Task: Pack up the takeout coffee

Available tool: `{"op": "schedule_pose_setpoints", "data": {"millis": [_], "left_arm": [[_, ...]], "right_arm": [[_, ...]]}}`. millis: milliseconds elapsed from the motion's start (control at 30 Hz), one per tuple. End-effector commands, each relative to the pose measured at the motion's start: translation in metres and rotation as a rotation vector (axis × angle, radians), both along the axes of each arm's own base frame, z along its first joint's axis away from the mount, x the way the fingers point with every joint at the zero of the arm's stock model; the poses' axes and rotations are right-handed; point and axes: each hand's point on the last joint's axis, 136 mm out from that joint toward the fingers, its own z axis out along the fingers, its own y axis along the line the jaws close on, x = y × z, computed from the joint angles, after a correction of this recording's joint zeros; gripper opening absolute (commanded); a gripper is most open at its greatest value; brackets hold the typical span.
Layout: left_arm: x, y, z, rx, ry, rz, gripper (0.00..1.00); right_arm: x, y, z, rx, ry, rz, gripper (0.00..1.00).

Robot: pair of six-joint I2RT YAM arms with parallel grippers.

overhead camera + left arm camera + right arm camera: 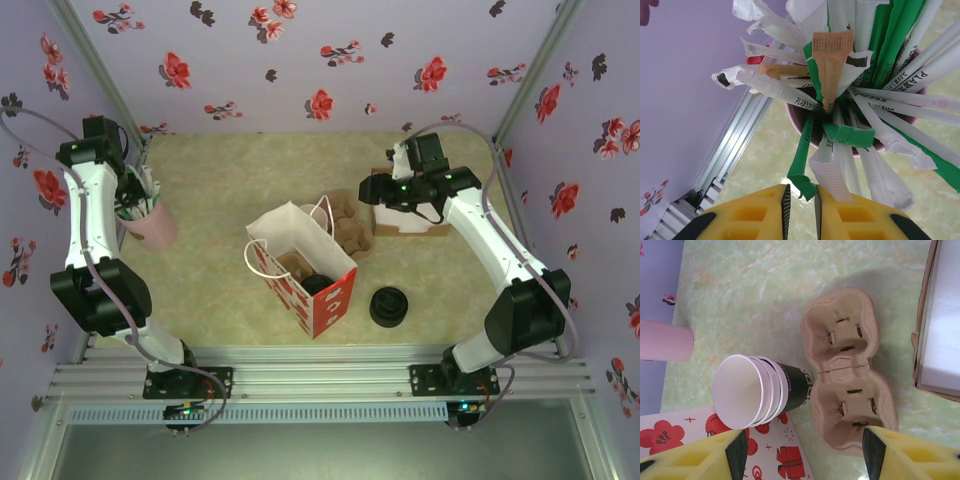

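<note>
My left gripper (pixel 801 194) is narrowed to a slit. The torn end of a green-wrapped straw (pixel 806 145) sits right at the mouth of that slit, and I cannot tell whether I am pinching it. Past it, the pink cup (pixel 152 228) holds a crowd of wrapped straws (pixel 880 115) in white, green and brown paper, fanning out in every direction.

My right gripper (pixel 805 456) has its fingers spread wide and nothing between them. Below lies a corner of the paper bag (pixel 670 435), white with red prints. Just beyond it a stack of lidless cups (pixel 752 390) stands upright, base against a two-cup pulp carrier (pixel 847 385). A cardboard box (pixel 940 315) stands further right.

From above, the takeout coffee (pixel 316 284) stands inside the open bag in the middle of the table (pixel 220 180), beside something brown. Only its round black lid shows there; the bag's walls hide the cup body. A stack of black lids (pixel 388 307) stands just right of the bag.
</note>
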Motion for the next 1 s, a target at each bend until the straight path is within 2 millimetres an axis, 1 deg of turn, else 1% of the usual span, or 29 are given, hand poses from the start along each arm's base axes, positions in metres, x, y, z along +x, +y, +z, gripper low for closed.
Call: {"op": "schedule_pose_setpoints", "data": {"millis": [0,33,267,433,467,733,900,967], "left_arm": [[-0.005,0.006,0.016,0.038,-0.036,0.008,0.16],[-0.006,0.007,0.016,0.040,-0.034,0.008,0.14],[-0.006,0.009,0.017,0.047,-0.036,0.009,0.10],[-0.008,0.008,0.025,0.054,-0.047,0.005,0.02],[-0.009,0.008,0.028,0.056,-0.052,0.004,0.00],[-0.016,0.005,0.054,0.089,-0.104,-0.002,0.00],[-0.023,0.002,0.077,0.118,-0.156,-0.004,0.00],[-0.027,0.001,0.086,0.126,-0.181,-0.002,0.00]], "right_arm": [[0.002,0.001,-0.005,0.003,-0.006,0.019,0.64],[0.002,0.001,-0.004,0.004,-0.009,0.019,0.64],[0.002,0.001,-0.005,0.006,-0.006,0.021,0.63],[0.002,0.002,-0.004,0.011,-0.006,0.024,0.63],[0.002,0.002,-0.004,0.010,-0.005,0.022,0.63],[0.001,0.003,-0.001,0.017,-0.010,0.026,0.61],[0.001,0.004,0.002,0.024,-0.013,0.027,0.61],[0.000,0.004,0.003,0.024,-0.010,0.028,0.63]]}}
